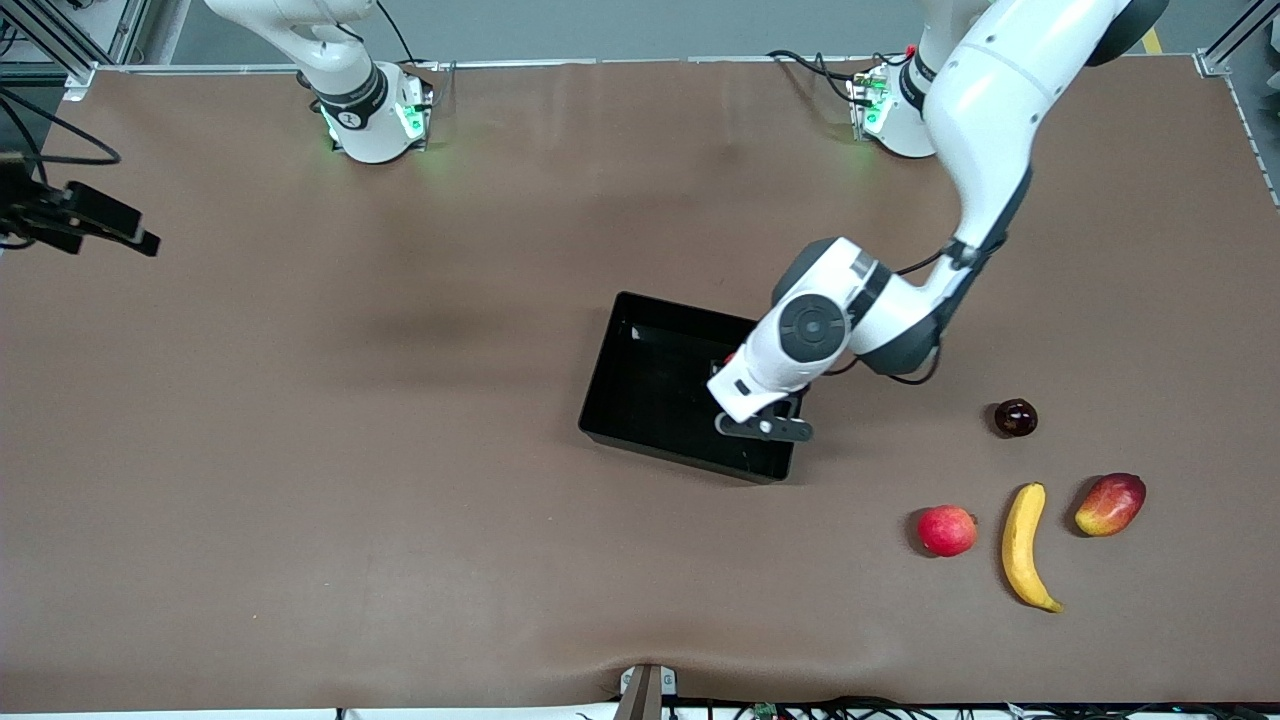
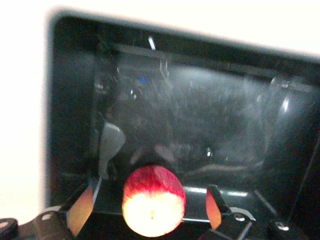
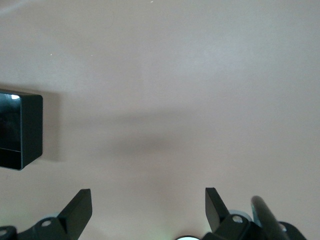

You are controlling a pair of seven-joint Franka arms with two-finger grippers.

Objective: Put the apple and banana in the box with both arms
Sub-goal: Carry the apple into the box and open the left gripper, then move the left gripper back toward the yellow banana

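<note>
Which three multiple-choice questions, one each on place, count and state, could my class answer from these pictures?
1. Where is the banana? A at the right arm's end of the table; B between two reddish fruits; C in a gripper.
2. How many fruits lie on the table outside the box? A two; B three; C four.
3. How do the left gripper's jaws stand over the box? A open; B shut on a fruit; C shut on nothing.

B: it lies between the pinkish-red fruit and the mango-like fruit.
C: those three plus a dark round fruit.
A: gaps show on both sides of the apple between them; the right gripper waits over bare table.
</note>
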